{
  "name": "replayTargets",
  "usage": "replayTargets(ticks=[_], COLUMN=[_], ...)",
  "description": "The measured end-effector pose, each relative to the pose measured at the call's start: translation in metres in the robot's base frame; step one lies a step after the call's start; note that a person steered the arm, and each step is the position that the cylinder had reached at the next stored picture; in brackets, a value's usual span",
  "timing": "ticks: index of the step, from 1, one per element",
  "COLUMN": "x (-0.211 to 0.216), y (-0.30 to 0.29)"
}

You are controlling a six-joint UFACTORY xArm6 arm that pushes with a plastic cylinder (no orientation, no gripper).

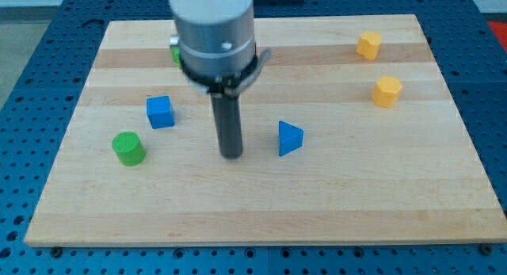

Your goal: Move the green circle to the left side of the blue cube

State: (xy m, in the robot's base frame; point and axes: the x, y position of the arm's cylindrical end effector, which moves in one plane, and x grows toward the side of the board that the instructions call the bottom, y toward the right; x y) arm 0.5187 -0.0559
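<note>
The green circle [128, 148], a short green cylinder, stands at the view's left on the wooden board [261, 204]. The blue cube [160, 112] sits just above it and to its right, a small gap apart. My tip [230, 154] rests on the board at the centre, well to the right of both blocks, level with the green circle. It touches no block.
A blue triangle block [290, 138] lies just right of my tip. Two yellow blocks [368, 45] [387, 91] sit at the upper right. Another green block [174, 51] is mostly hidden behind the arm's body at the upper left.
</note>
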Motion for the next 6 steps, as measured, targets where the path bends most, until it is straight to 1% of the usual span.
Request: replayTargets(ticks=[1, 2, 3, 4, 5, 6], x=[0.008, -0.02, -0.028, 0.004, 0.014, -0.016], y=[-0.065, -0.106, -0.148, -0.152, -0.179, -0.192])
